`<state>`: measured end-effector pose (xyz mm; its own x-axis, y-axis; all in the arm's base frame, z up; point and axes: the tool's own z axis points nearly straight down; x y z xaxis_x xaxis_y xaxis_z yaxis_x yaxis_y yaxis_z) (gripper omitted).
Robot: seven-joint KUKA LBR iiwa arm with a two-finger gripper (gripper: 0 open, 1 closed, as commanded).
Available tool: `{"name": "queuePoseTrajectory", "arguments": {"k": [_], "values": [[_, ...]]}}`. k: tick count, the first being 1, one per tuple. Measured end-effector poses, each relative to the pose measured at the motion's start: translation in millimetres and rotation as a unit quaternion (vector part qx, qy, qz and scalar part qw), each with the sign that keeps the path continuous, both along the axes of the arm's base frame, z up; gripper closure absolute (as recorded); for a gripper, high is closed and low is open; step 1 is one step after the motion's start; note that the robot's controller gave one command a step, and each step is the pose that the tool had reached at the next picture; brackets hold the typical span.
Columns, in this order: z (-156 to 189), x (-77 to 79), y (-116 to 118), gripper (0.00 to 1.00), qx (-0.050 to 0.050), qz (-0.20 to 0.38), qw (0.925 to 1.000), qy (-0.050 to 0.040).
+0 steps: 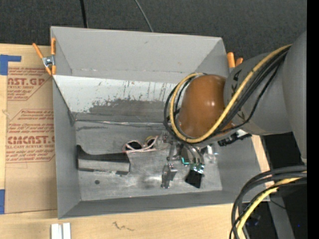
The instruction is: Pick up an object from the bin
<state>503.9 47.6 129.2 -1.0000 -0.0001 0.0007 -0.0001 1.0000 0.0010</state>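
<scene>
Hand [172, 171] low near bin [134, 54] front edge, beside black piece [194, 179]; we cannot tell its grip.

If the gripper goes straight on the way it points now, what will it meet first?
Probably the grey bin floor: the gripper points down at a bare spot beside the small black clip. Its height above the floor is unclear.
</scene>
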Motion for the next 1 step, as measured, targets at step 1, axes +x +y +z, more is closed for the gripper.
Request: {"name": "queuePoseTrajectory", "arguments": {"k": [1], "values": [[-17.9,22.3,-116.1,1.0,0.0,0.047,0.9989,-0.0008]]}}
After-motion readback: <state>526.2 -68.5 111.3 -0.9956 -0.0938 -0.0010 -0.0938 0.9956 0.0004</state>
